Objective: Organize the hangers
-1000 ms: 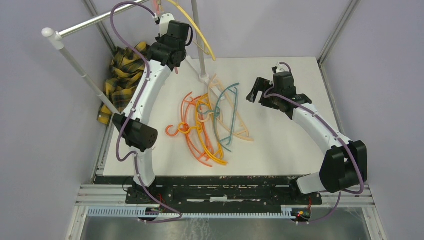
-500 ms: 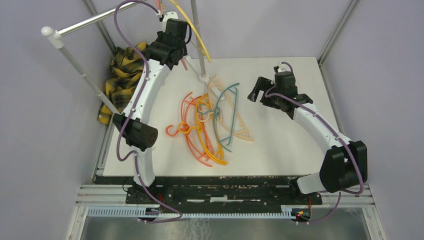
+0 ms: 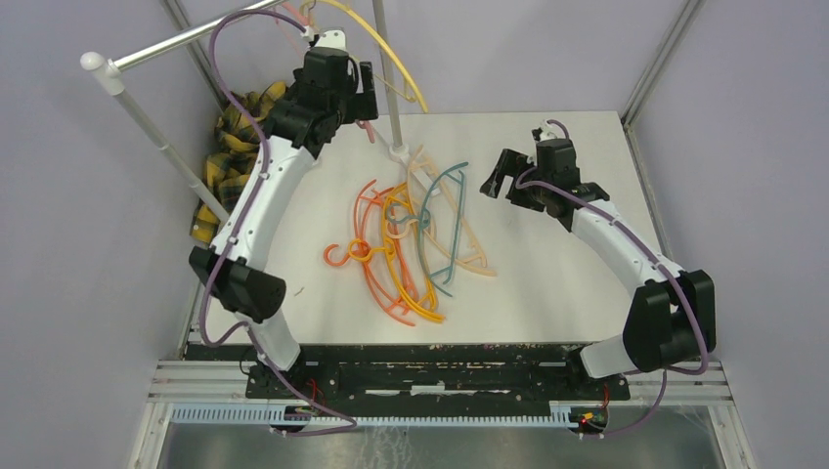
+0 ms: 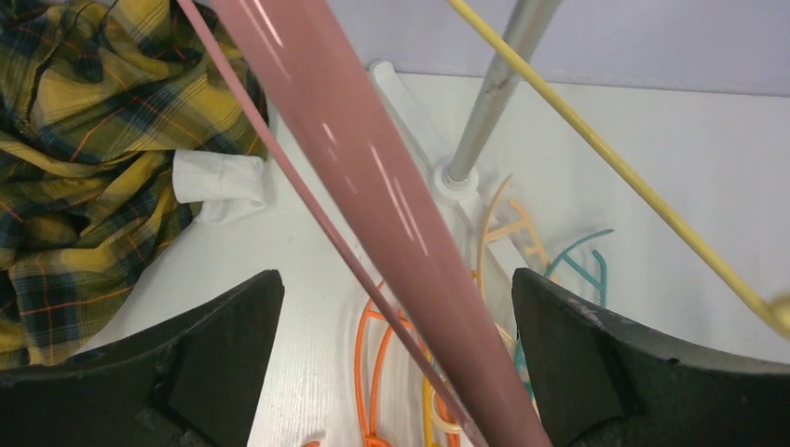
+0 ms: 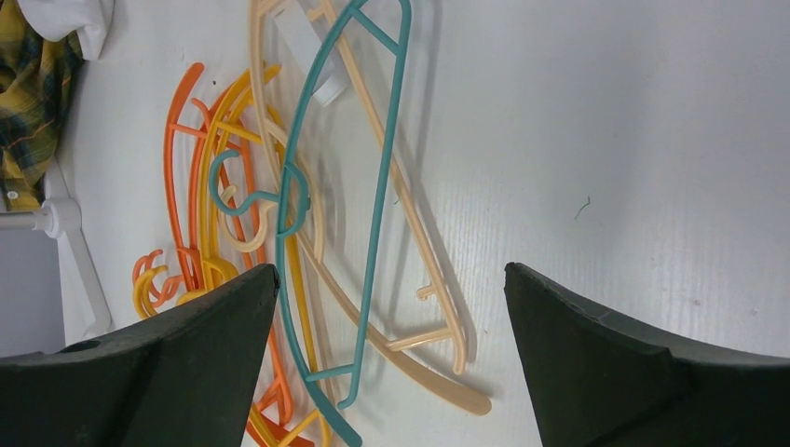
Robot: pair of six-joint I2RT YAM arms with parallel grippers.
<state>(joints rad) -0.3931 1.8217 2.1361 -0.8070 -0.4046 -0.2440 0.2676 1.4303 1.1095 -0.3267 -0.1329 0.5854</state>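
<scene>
Jaws of the left gripper (image 4: 396, 279) stand wide apart, and a pink hanger (image 4: 373, 177) runs slantwise through the gap without visibly touching either finger. This gripper is raised at the far left of the table (image 3: 557, 283), close beside the upright rack pole (image 4: 498, 84). A yellow hanger (image 4: 606, 149) is up in the air by that pole, above the table. Whether the pink and yellow hangers hook over the horizontal rail (image 3: 186, 39) cannot be made out. On the far left, on the table's back corner, a yellow-black plaid cloth (image 4: 84, 140) lies bunched up. Across the table, the right gripper (image 5: 391, 270) also has its jaws spread wide and holds nothing. It hovers over the tabletop just to the right of a loose pile of hangers. That pile lies flat in the middle of the table, near the foot of the upright pole. Its rightmost pieces are a teal hanger (image 5: 375, 233) and a peach hanger (image 5: 447, 391), which cross each other. To the left of these, orange hangers (image 5: 170, 158) and an amber-yellow hanger (image 3: 426, 313) overlap, their hooks tangled together at the pile's left side. How many orange ones there are cannot be told from the overlap.
</scene>
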